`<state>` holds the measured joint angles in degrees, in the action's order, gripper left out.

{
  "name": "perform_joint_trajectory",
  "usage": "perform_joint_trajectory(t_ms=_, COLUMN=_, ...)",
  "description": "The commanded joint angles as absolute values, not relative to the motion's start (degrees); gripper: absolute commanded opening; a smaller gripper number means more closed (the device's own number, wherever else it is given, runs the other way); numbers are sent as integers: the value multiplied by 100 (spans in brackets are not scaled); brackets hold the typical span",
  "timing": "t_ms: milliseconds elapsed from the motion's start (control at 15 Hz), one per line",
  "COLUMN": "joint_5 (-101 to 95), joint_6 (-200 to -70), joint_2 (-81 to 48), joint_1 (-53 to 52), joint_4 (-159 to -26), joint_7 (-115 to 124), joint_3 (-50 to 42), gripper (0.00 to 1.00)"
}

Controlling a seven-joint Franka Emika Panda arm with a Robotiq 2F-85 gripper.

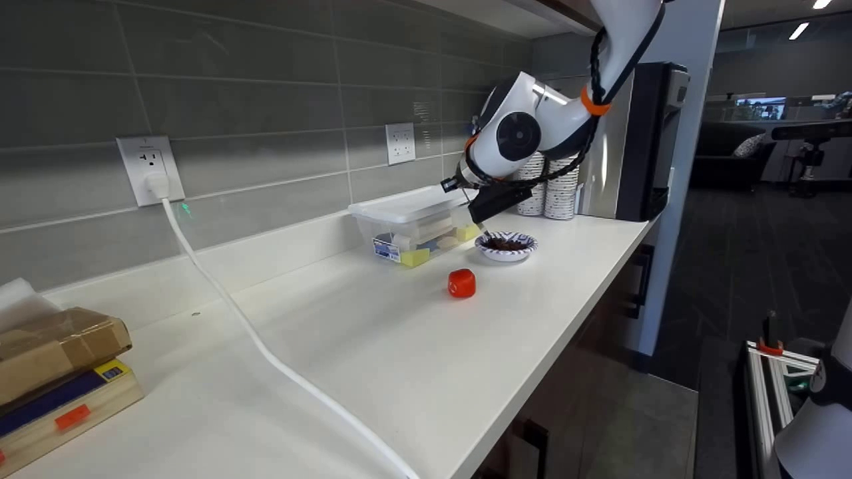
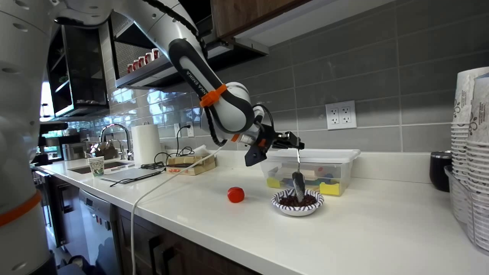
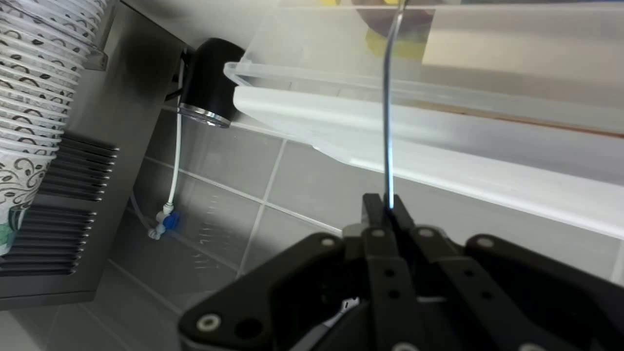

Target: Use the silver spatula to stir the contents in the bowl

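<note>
The white bowl with a dark blue pattern stands on the counter in both exterior views (image 1: 507, 256) (image 2: 298, 211). It holds dark reddish-brown contents (image 2: 287, 200), which also show in an exterior view (image 1: 507, 245). My gripper (image 2: 300, 144) is above the bowl, and it is shut on the thin handle of the silver spatula (image 2: 298, 184). The spatula hangs steeply down with its blade in the contents. In the wrist view the fingertips (image 3: 388, 202) pinch the handle end of the spatula (image 3: 387, 107). The blade and the bowl are out of the wrist view.
A clear lidded container (image 1: 419, 233) (image 2: 345, 173) stands behind the bowl against the wall. A small red object (image 1: 461, 283) (image 2: 235, 194) lies near the bowl. Stacked paper cups (image 1: 562, 189) (image 2: 477, 168) and a black tumbler (image 2: 440, 172) stand farther along. A white cable (image 1: 286, 366) crosses the counter.
</note>
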<state>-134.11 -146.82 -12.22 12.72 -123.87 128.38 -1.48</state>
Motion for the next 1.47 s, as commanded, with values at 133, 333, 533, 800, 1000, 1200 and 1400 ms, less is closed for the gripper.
perform_joint_trajectory(t_ms=133, joint_5=-13866, joint_6=-14607, joint_2=-1393, joint_1=1374, joint_4=-12218, joint_7=13153, joint_3=-289, gripper=1)
perform_joint_trajectory(t_ms=333, joint_5=-13837, joint_6=-14711, joint_2=-1326, joint_1=1439, joint_4=-12270, joint_7=12973, joint_3=-380, gripper=1)
perform_joint_trajectory(t_ms=533, joint_5=-13582, joint_6=-14815, joint_2=-1282, joint_1=1459, joint_4=-12254, joint_7=12638, joint_3=-455, gripper=1)
perform_joint_trajectory(t_ms=800, joint_5=-13204, joint_6=-15083, joint_2=-1243, joint_1=1443, joint_4=-12295, joint_7=12062, joint_3=-502, gripper=1)
perform_joint_trajectory(t_ms=1000, joint_5=-12792, joint_6=-15318, joint_2=-1168, joint_1=1419, joint_4=-12384, joint_7=11638, joint_3=-476, gripper=1)
perform_joint_trajectory(t_ms=1200, joint_5=-12454, joint_6=-15497, joint_2=-1095, joint_1=1383, joint_4=-12453, joint_7=11464, joint_3=-411, gripper=1)
perform_joint_trajectory(t_ms=1400, joint_5=-12219, joint_6=-15551, joint_2=-1039, joint_1=1346, joint_4=-12486, joint_7=11448, joint_3=-346, gripper=1)
